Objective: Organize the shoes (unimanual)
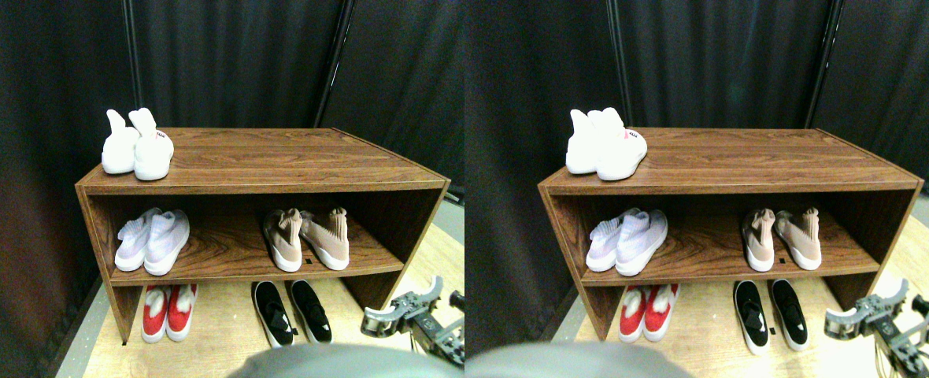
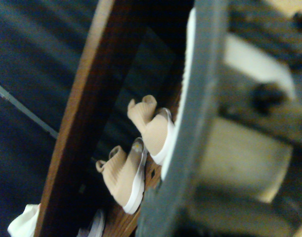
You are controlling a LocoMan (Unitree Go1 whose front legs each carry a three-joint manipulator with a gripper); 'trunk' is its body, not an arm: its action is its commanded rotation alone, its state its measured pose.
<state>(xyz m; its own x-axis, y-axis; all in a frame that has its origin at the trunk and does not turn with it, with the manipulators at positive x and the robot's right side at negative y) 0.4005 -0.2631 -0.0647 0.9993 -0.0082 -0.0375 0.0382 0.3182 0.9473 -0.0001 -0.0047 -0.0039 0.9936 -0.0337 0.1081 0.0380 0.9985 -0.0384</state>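
Observation:
The shoes stand in pairs on a brown wooden rack (image 1: 275, 157). A white pair (image 1: 138, 146) sits on the top board at the left. On the middle shelf are a pale-lavender pair (image 1: 153, 240) at the left and a dusty-pink pair (image 1: 307, 239) at the right. On the floor under the shelf stand a red pair (image 1: 169, 311) and a black pair (image 1: 291, 311). My right gripper (image 1: 405, 311) hangs low, in front of the rack's right end and right of the black pair, touching no shoe. The wrist view shows the pink shoes (image 2: 123, 175) beyond the dark jaw frame.
Black curtains (image 1: 236, 63) hang behind and to the left of the rack. The rack stands on a pale wooden floor (image 1: 220, 346), with a grey strip of floor (image 1: 453, 220) beyond its right side panel.

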